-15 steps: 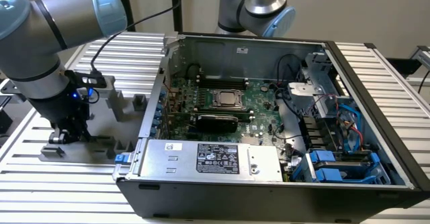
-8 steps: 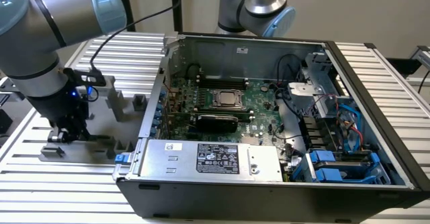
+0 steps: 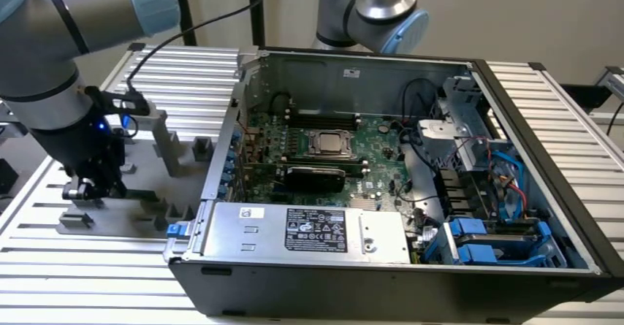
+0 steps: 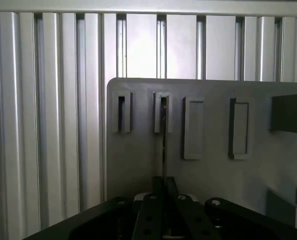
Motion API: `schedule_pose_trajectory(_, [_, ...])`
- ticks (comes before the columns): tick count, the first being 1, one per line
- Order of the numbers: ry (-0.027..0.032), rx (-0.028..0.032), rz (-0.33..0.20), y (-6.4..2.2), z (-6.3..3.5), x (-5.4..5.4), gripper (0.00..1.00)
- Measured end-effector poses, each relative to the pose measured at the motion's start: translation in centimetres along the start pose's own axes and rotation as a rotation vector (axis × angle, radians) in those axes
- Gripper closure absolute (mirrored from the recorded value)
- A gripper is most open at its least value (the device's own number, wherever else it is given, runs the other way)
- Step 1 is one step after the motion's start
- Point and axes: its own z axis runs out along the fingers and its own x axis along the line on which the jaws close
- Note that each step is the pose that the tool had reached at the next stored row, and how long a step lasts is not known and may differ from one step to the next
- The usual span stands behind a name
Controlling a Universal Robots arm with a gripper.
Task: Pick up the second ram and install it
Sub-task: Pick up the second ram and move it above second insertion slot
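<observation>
Second ram (image 4: 164,140), a slim, long circuit-board stick, appears edge-on in the wrist view as a thin dark strip. Its far end sits in a small slotted block of the flat grey plastic fixture plate (image 4: 138,165), and its near end runs between the fingers of the black gripper (image 4: 164,181). The fingers are drawn narrow onto the strip, so I judge it gripped but not yet lifted out of the fixture. Around the plate lies the ribbed aluminium table (image 4: 38,125).

In the exterior view, the gripper (image 3: 83,192) is low at the exterior view's left, down on the grey fixture (image 3: 107,221), well apart from the open black computer case (image 3: 351,66) in the middle. Inside it lie the large green motherboard (image 3: 381,157) and its square metal CPU socket (image 3: 329,142).

By my reading, pickup is under way; carrying and seating are left. The wrist view gives the grip on the ram. The exterior view gives the gap between fixture and case, while its fingers are too dark to read.
</observation>
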Motion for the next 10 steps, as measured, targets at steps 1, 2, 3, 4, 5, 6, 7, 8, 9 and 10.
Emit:
schedule_pose_trajectory(1, [0.0001,-0.0002,0.000,0.01,-0.39,0.0,0.86])
schedule_pose_trajectory(2, [0.0000,0.0000,0.000,0.01,-0.82,0.0,0.86])
schedule_pose_trajectory(3, [0.0000,0.0000,0.000,0.01,-1.27,0.0,0.86])
schedule_pose_trajectory(4, [0.0001,-0.0001,0.000,0.00,-1.70,-0.1,0.86])
schedule_pose_trajectory(5, [0.0000,0.0000,0.000,-0.01,-2.19,-0.1,0.86])
schedule_pose_trajectory(6, [0.0000,0.0000,0.000,-0.03,-2.64,-0.1,0.86])
schedule_pose_trajectory(7, [0.0002,-0.0002,0.000,-0.06,-3.10,-0.1,0.86])
schedule_pose_trajectory(8, [0.0000,-0.0001,0.000,-0.09,-3.55,-0.1,0.86])
schedule_pose_trajectory(9, [0.0000,0.0000,0.000,-0.13,-3.99,-0.2,0.86])
schedule_pose_trajectory(10, [0.0001,-0.0002,0.000,-0.17,-4.46,-0.2,0.86])
